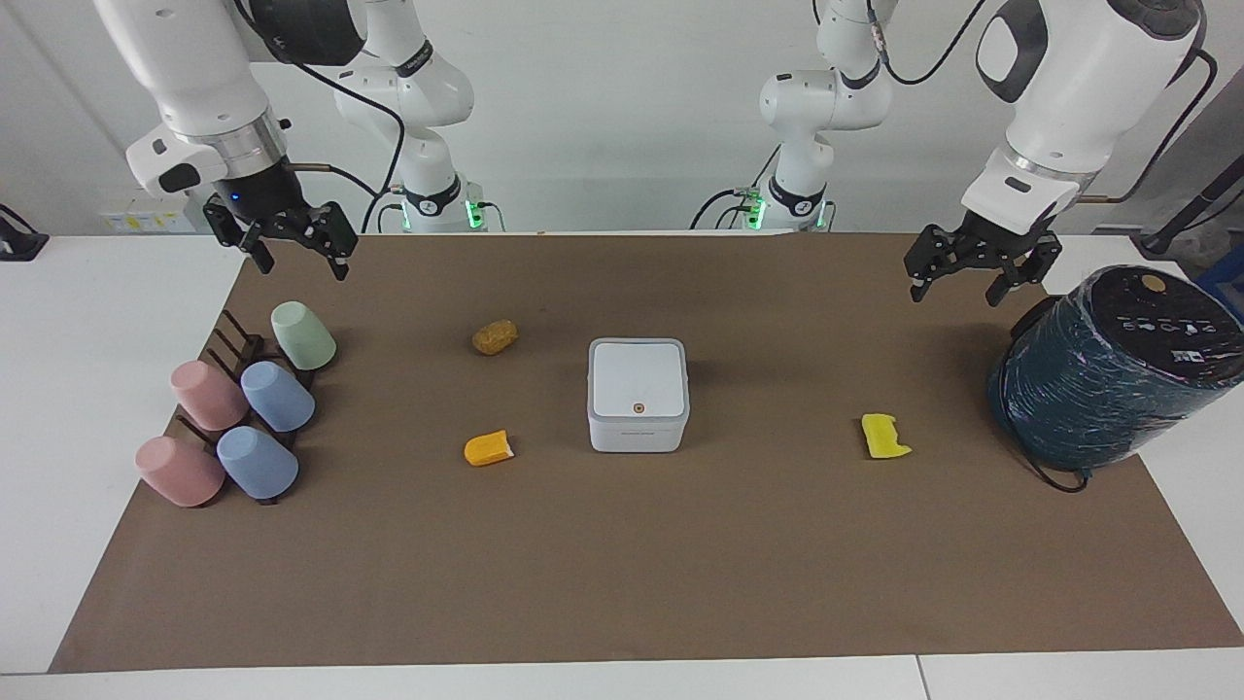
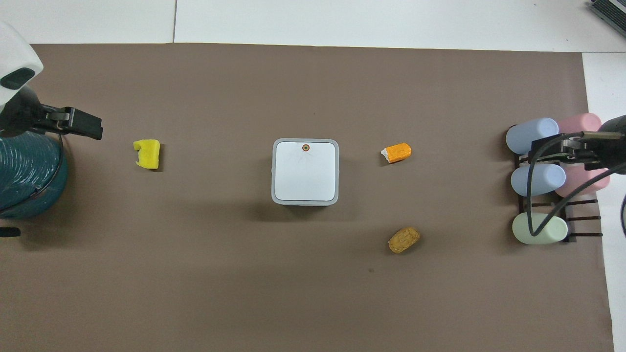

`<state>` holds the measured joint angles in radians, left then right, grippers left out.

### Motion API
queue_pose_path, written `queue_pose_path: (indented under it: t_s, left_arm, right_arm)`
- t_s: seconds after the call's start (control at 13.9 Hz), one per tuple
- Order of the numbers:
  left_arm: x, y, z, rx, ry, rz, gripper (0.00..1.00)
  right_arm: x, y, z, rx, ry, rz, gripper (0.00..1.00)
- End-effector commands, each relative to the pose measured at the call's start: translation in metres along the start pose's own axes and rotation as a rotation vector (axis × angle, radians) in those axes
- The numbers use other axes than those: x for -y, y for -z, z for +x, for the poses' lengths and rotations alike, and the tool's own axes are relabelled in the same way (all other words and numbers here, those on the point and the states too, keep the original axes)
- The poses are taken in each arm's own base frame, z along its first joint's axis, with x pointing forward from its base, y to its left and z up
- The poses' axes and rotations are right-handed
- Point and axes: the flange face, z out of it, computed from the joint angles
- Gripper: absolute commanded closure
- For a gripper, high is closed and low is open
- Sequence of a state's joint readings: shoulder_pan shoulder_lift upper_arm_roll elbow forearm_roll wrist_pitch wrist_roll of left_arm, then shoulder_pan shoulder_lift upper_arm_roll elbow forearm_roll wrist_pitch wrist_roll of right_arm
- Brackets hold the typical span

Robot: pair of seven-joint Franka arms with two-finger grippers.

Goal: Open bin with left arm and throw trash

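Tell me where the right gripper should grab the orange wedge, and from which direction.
Probably from straight above, fingers across the narrow width of the orange wedge at mid-length. It lies flat and alone on the mat beside the bin, so nothing blocks a top-down approach. The right gripper hangs open above the cups.

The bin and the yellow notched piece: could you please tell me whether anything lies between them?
Nothing does. Between the bin and the yellow notched piece there is only bare brown mat, which shows plainly in the overhead view.
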<state>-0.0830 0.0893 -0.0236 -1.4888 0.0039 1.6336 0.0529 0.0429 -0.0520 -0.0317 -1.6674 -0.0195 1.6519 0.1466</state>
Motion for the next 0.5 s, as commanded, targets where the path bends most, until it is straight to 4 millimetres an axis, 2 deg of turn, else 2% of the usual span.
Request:
queue_pose_path:
  t_s: [0.0, 0.43]
  left_arm:
    - [0.0006, 0.0004, -0.0087, 0.003, -0.003, 0.016, 0.00]
    - [-0.0012, -0.0001, -0.0099, 0.010, 0.000, 0.016, 0.00]
  right_arm:
    - [-0.0020, -0.0010, 0.0002, -0.005, 0.015, 0.010, 0.00]
    - [-0.0007, -0.0045, -0.0007, -0.004, 0.012, 0.007, 0.00]
